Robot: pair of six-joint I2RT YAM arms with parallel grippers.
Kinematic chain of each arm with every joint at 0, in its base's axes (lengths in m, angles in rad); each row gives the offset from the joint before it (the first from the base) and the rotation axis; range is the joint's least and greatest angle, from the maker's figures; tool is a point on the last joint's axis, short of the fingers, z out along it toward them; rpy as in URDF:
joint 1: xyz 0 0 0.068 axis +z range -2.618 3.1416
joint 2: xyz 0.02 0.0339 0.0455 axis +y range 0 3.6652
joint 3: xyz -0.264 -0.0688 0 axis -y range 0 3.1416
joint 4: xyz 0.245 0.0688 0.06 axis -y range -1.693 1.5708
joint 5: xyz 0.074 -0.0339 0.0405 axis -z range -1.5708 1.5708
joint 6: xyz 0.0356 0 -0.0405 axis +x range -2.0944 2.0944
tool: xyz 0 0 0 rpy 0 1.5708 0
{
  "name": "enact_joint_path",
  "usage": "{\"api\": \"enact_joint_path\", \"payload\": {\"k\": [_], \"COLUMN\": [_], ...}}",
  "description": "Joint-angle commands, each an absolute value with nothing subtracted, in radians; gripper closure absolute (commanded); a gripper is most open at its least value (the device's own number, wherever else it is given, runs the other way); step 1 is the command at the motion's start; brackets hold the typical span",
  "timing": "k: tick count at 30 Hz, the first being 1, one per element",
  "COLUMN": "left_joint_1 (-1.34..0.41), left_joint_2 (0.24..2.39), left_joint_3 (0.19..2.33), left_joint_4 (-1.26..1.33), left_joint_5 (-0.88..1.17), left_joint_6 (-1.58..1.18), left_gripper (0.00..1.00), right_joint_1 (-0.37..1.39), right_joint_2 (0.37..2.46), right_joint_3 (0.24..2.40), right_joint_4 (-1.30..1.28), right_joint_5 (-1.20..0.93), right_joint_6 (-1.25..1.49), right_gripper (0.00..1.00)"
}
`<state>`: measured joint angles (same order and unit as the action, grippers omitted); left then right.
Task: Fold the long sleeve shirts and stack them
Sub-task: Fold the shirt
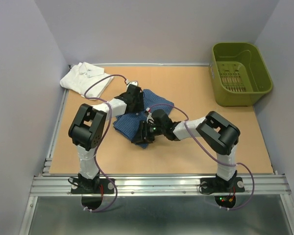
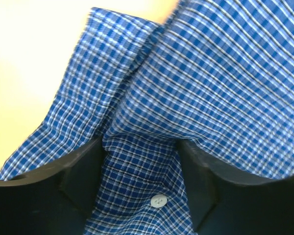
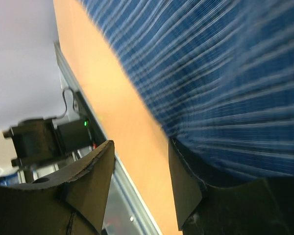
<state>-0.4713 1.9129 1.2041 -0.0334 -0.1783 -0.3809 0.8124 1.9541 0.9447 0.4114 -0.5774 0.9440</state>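
The plain white cloth shirt [image 1: 85, 77] lies folded at the table's [image 1: 201, 142] far left corner; the dark blue checked cloth shirt [image 1: 161, 105] lies rumpled mid-table, and I fear its fold will bunch if my hands pull unevenly. My left hand [image 2: 141, 147] is spread wide astride a ridge of blue cloth; my right hand [image 3: 141, 144], also spread, touches the shirt's near edge, gripping nothing.

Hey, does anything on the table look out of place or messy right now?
The white shirt sits folded at the far left corner, one corner seemingly poking past the edge of the table. The blue checked shirt lies rumpled mid-table, not yet stacked.
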Motion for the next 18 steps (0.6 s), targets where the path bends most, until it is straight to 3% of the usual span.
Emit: {"api": "enact_joint_path", "payload": {"k": [1,9,13,18], "left_joint_1": [-0.466,-0.42,-0.402,-0.416], "left_joint_2": [1.798,1.53,1.424,1.306], "left_joint_3": [1.196,1.25,1.234,1.06], "left_joint_4": [0.023,-0.021,-0.135,-0.161], "left_joint_5": [-0.199,-0.25,-0.256,-0.173], "left_joint_6": [-0.296,-0.431,-0.572,-0.678], "left_gripper": [0.22,0.11,0.11,0.2], "right_joint_1": [0.853,0.756,0.62,0.575], "right_joint_2": [1.864,1.643,1.612,1.68], "right_joint_3": [0.924,0.911,0.933,1.056], "right_joint_4": [0.342,0.233,0.21,0.207], "right_joint_5": [-0.511,-0.379,-0.429,-0.457], "right_joint_6": [0.956,0.845,0.83,0.824], "right_gripper": [0.46,0.45,0.45,0.45]}}
